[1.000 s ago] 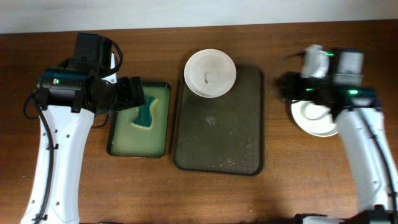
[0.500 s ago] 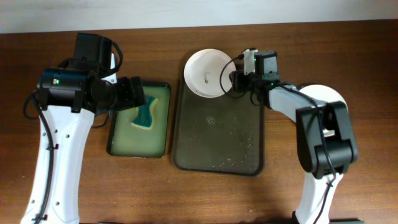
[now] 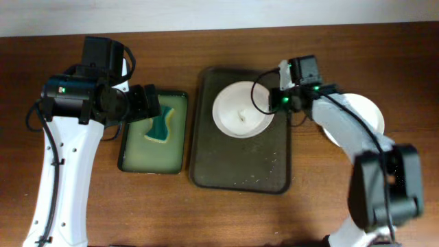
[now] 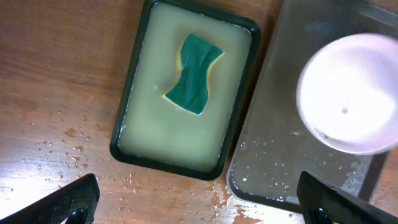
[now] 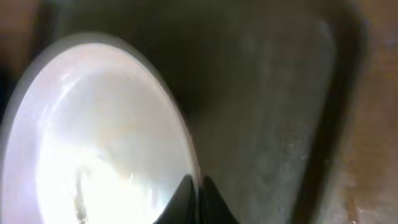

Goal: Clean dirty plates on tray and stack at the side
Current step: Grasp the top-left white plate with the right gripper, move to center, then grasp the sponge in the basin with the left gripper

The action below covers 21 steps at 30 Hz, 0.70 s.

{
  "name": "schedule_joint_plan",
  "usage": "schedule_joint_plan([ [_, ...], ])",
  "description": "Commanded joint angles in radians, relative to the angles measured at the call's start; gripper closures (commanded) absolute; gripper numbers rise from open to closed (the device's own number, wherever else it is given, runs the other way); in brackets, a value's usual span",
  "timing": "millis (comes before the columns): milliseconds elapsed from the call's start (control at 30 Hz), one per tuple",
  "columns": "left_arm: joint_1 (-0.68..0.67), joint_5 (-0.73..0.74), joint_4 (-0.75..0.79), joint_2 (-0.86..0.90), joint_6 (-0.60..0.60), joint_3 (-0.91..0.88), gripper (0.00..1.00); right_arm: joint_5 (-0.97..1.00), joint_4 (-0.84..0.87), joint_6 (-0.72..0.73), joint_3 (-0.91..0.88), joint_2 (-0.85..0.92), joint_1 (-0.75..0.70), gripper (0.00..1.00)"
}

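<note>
Tabletop (image 3: 411, 55), brown wood. Bore the dark tray (image 3: 233, 168) at centre and a smaller tray (image 3: 154, 156) of pale green liquid just left of it. Found one white plate (image 3: 236, 103) in the dark tray's far half, small smear at its middle, right rim pinched by the right fingers (image 5: 185, 199), clenched on it. Saw a second plate (image 3: 367, 108) on bare wood right of the tray, partly hidden by the arm. Noted a teal sponge (image 4: 196, 74) in the smaller tray, left fingers (image 4: 71, 200) spread wide above, grasping nothing.

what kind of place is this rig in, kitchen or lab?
Likely a lab bench staged as a dishwashing station, not a kitchen: a wooden table, a dark tray holding a white plate, and a smaller tray of pale liquid with a green sponge.
</note>
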Motion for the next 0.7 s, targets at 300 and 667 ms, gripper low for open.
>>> schedule_joint_plan([
  [300, 0.003, 0.003, -0.001, -0.010, 0.015, 0.009, 0.00, -0.014, -0.193, 0.370, -0.260, -0.121, -0.002, 0.96],
  [667, 0.003, 0.003, -0.001, -0.010, 0.015, 0.009, 0.00, -0.110, -0.091, 0.186, -0.230, -0.280, -0.003, 0.66],
])
